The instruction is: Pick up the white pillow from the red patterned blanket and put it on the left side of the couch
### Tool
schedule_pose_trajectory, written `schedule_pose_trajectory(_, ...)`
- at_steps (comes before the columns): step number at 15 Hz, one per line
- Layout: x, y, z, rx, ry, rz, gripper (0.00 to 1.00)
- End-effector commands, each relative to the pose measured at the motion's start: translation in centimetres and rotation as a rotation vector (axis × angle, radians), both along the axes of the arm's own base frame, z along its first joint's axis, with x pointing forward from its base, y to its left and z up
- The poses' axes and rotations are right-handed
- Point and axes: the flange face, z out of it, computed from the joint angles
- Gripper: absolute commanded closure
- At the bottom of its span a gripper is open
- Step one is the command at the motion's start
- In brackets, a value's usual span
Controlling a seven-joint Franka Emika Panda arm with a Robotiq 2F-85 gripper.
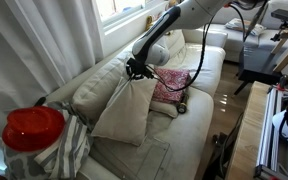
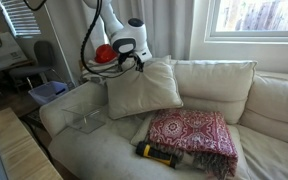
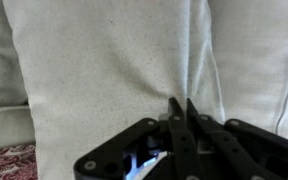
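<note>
no readable text, labels, brands or numbers anywhere

the white pillow point(image 2: 142, 88) is looking plain cream, the blanket point(image 2: 192, 135) is showing a fine red-pink pattern, the couch point(image 2: 274, 105) is looking cream-white, the gripper point(image 3: 182, 108) is showing black.

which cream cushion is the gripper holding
The loose white pillow, pinched at its top by the gripper; the larger back cushions rest on the couch.
</note>
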Motion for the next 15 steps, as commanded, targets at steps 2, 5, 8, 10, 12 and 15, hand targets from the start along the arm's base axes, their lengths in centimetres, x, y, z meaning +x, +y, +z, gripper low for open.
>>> schedule_pose_trajectory(2,-4.9,0.5,5.6,0.053,-0.057,-0.088,0.98)
schedule_pose_trajectory(5,-6.6,1.0,7.6,0.096,-0.071,-0.138,0.98)
schedule_pose_trajectory(8,-7.7,1.6,8.9,0.15,-0.064,-0.145,0.98)
schedule_pose_trajectory(10,-8.2,2.1,9.2,0.175,-0.057,-0.123,0.98)
schedule_pose_trajectory(12,-8.7,2.4,9.5,0.188,-0.056,-0.089,0.98)
schedule_pose_trajectory(15,-9.0,2.9,10.9,0.196,-0.083,-0.031,0.98)
